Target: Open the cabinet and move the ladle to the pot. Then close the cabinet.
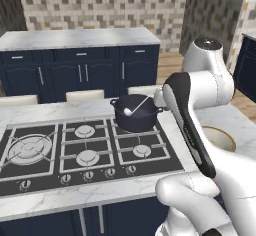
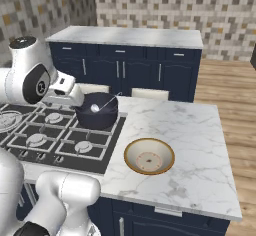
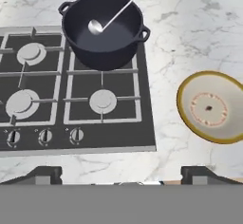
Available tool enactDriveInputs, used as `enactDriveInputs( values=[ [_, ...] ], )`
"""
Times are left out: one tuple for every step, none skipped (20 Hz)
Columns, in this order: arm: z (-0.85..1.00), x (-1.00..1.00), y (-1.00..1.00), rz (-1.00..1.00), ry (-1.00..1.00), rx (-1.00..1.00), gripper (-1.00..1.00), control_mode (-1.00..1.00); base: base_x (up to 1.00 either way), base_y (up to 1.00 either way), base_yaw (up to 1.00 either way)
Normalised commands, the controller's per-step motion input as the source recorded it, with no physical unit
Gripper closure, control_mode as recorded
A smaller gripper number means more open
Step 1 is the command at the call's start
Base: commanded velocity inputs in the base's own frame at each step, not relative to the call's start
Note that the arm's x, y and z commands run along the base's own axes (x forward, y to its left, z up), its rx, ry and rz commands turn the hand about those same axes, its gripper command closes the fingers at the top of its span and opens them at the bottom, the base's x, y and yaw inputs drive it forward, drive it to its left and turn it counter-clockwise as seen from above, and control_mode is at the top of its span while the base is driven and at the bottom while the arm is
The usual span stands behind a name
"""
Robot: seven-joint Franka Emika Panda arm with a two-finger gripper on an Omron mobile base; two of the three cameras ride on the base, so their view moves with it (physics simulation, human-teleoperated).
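Ladle [image 3: 108, 20] is lying in the pot [image 3: 103, 31], upper centre of the hand view, bowl down and thin handle leaning on the rim. It looks light, stiff and slippery; mid-handle suits gripping. Fingers [image 3: 121, 181] are standing released, grasping nothing.

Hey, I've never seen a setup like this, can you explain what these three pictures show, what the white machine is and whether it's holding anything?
The white machine is a robot arm on a base that can drive, in a computer-rendered kitchen. Two pictures come from cameras on that base, behind the arm to its left and right. The third comes from a camera on the hand, looking down past its two dark fingers, which stand wide apart and hold nothing. On the marble counter is a gas stove with a black pot on a back burner. A ladle lies in the pot, its handle leaning on the rim. Beside the stove sits a beige bowl. Navy cabinets line the far wall.
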Motion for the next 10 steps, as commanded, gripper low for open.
enactDriveInputs(
  values=[
    [0.0,-1.0,-0.02,-0.08,0.0,0.02,-1.0,-1.0,0.0,0.0,0.0],
    [0.0,-0.69,0.0,-0.03,0.02,0.03,-1.0,-1.0,0.0,0.0,0.0],
    [0.0,-0.42,0.0,0.0,0.04,0.0,-1.0,-1.0,0.0,0.0,0.0],
    [0.0,-0.38,0.0,0.0,0.05,0.0,-1.0,-1.0,0.0,0.0,0.0],
    [0.0,0.0,0.0,0.0,0.0,0.0,-1.0,1.0,-0.74,0.0,0.0],
    [0.0,0.0,0.0,0.0,0.0,0.0,-1.0,1.0,-1.0,-0.01,0.0],
    [0.0,0.0,0.0,0.0,0.0,0.0,-1.0,1.0,-1.0,-0.11,0.0],
    [0.0,0.0,0.0,0.0,0.0,0.0,-1.0,1.0,-1.0,-0.1,0.0],
    [0.0,0.0,0.0,0.0,0.0,0.0,-1.0,1.0,-1.0,-0.09,0.0],
    [0.0,0.0,0.0,0.0,0.0,0.0,-1.0,1.0,-1.0,-0.11,0.0]
  ],
)
